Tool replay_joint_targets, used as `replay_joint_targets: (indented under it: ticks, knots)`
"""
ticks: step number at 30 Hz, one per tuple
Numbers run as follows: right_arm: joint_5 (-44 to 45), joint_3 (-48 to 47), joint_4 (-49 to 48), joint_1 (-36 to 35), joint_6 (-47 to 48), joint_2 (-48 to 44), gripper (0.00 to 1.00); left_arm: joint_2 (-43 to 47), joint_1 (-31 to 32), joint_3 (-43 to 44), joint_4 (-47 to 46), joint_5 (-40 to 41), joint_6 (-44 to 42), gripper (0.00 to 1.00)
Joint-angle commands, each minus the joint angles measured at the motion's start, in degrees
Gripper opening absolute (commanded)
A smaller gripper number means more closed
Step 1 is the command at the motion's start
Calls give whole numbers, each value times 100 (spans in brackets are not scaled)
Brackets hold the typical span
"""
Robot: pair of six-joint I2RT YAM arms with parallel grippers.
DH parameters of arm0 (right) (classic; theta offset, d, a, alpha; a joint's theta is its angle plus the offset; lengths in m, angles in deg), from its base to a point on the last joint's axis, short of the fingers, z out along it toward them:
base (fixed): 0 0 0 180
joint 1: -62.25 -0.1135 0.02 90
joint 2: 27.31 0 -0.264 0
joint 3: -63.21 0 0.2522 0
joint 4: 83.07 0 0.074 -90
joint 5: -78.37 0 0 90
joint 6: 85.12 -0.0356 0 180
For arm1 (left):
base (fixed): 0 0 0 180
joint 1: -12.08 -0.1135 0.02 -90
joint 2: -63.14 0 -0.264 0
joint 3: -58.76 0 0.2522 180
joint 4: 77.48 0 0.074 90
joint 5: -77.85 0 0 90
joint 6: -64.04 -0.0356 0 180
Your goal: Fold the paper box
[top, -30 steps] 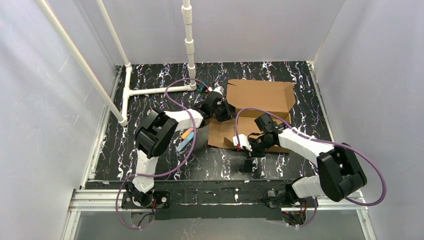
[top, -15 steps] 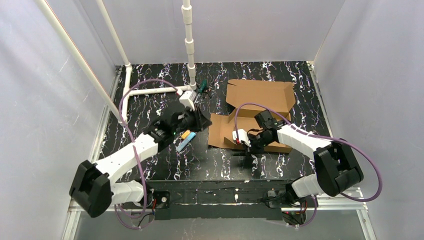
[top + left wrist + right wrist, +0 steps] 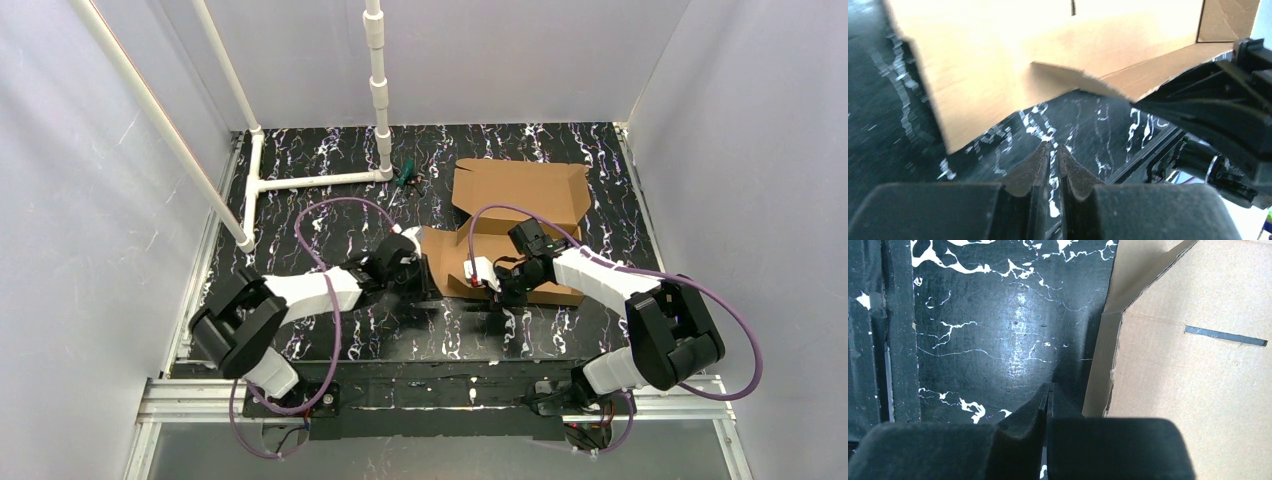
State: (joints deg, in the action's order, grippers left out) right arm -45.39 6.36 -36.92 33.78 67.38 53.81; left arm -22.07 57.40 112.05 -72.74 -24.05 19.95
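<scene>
The paper box (image 3: 520, 195) is a brown cardboard sheet lying mid-table, its back part partly raised and a flat panel (image 3: 448, 258) toward me. My left gripper (image 3: 422, 283) is shut and empty, low over the table at the panel's near-left edge. In the left wrist view its tips (image 3: 1053, 146) hover above black table just short of the cardboard (image 3: 1013, 65). My right gripper (image 3: 497, 298) is shut and empty at the panel's near edge. In the right wrist view its tips (image 3: 1047, 386) sit beside the cardboard edge (image 3: 1188, 370), not gripping it.
A white pipe frame (image 3: 300, 182) with an upright post (image 3: 378, 90) stands at the back left. A small green object (image 3: 405, 178) lies by its foot. The right arm (image 3: 1218, 110) is close on the right of the left gripper. The table's front rail (image 3: 898, 330) is near.
My left arm has swung down from the back left, and its gripper now sits low at the cardboard's near-left edge, covering the small markers. The right gripper has barely moved.
</scene>
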Motion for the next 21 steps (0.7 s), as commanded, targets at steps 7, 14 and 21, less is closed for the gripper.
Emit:
replay_joint_targets:
  ticks: [7, 14, 21]
  knots:
    - [-188, -77, 10, 21, 128, 9, 7, -1412, 462, 963, -827, 28, 646, 11]
    - [-213, -68, 118, 17, 287, 44, 5, -1744, 527, 1274, -968, 338, 616, 12]
    - [-209, -54, 165, 17, 377, 21, 2, -1024, 527, 657, -863, 954, 296, 14]
